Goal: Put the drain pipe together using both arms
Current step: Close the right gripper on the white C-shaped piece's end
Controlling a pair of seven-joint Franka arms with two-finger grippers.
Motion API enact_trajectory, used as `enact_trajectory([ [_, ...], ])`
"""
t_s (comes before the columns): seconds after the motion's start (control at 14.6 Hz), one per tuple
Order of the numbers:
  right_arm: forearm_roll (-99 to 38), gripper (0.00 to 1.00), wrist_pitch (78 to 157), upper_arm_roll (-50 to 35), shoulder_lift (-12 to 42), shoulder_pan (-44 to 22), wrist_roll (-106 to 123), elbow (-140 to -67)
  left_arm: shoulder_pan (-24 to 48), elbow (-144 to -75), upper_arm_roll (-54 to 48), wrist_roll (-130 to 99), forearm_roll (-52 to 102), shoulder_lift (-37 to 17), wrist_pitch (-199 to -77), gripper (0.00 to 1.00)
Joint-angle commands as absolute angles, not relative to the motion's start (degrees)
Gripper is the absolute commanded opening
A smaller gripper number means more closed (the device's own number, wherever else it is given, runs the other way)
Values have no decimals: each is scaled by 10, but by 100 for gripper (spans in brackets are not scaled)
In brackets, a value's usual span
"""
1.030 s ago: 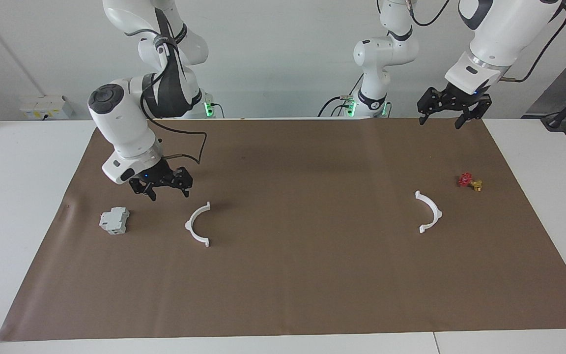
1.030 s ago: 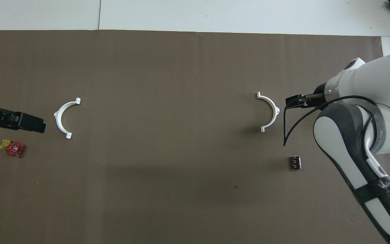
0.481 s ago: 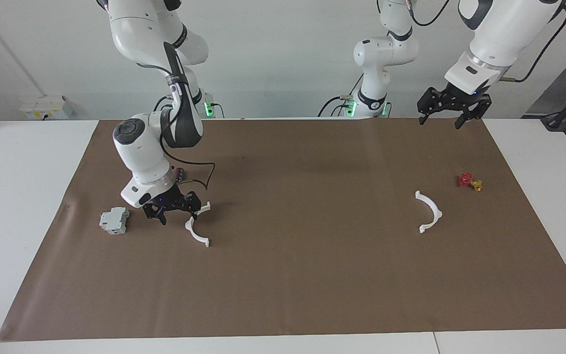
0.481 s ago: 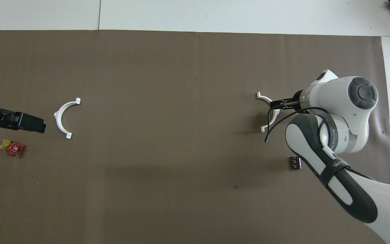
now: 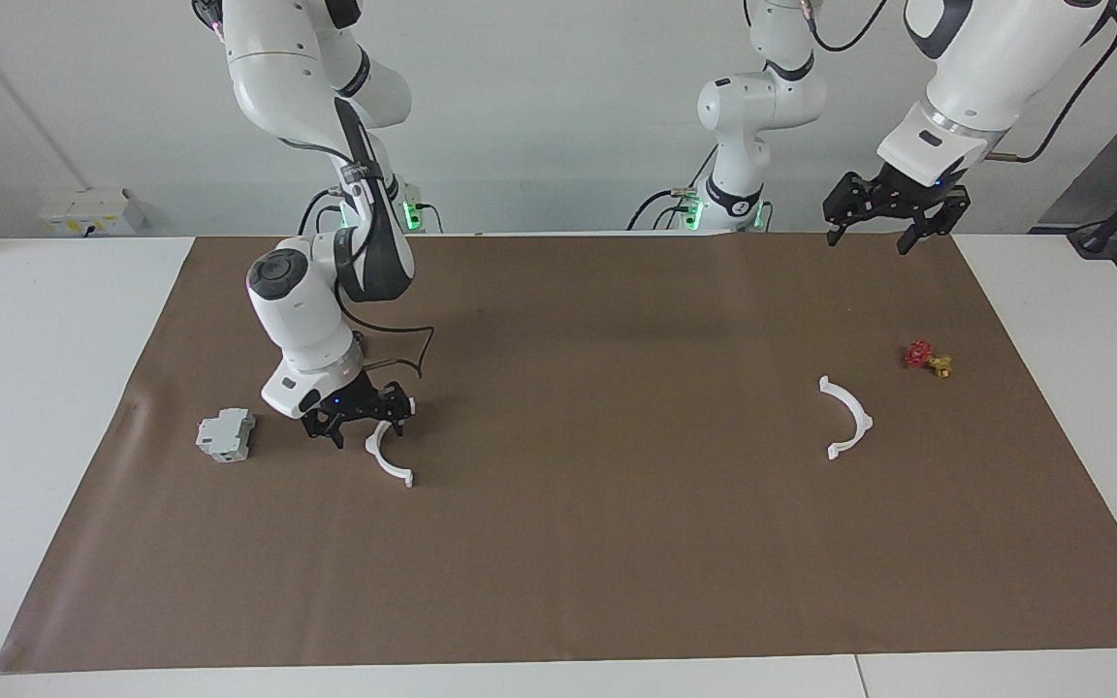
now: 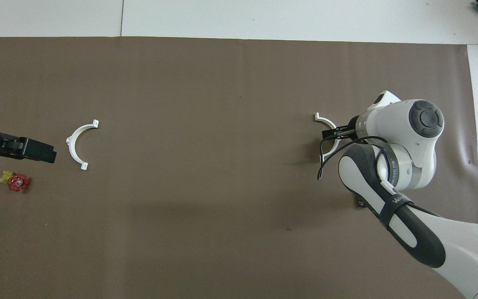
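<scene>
A white desk carries a wide brown paper sheet, with a pale wall rising where the robots stand and a small white box by it at the right arm's end. No containers anywhere; everything lies loose on the sheet.

Right claw is down low at the sheet, fingers apart, right at the first white half-ring, over the middle of it; contact is too close to call. A light-grey block sits at nine o'clock from that claw in the facing view.

Left claw hangs high over the sheet at the left arm's end, fingers spread and holding nothing. The second half-ring lies flat, well apart from the first, with a small red-and-gold piece at one o'clock from it in the facing view.

From overhead, the right arm's bulk hides the grey block and most of a small dark cylinder, which the facing view does not show at all. There the left claw sits at nine o'clock from the second half-ring.
</scene>
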State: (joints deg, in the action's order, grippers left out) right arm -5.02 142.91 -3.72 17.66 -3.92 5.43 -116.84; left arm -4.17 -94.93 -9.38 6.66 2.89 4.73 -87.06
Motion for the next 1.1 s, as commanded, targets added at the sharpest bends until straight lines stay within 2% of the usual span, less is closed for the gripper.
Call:
enact_trajectory([
  [0.0,-58,100,1446,-38,185,-35,75,-1169,-39,-967,-90,69,19,65,-875,100],
  [0.62,-59,100,1490,-38,214,-38,76,-1168,-59,-967,-88,68,19,65,-871,100],
  [1.03,-59,100,1488,-38,213,-38,74,-1171,-59,-967,-88,68,19,65,-870,100],
])
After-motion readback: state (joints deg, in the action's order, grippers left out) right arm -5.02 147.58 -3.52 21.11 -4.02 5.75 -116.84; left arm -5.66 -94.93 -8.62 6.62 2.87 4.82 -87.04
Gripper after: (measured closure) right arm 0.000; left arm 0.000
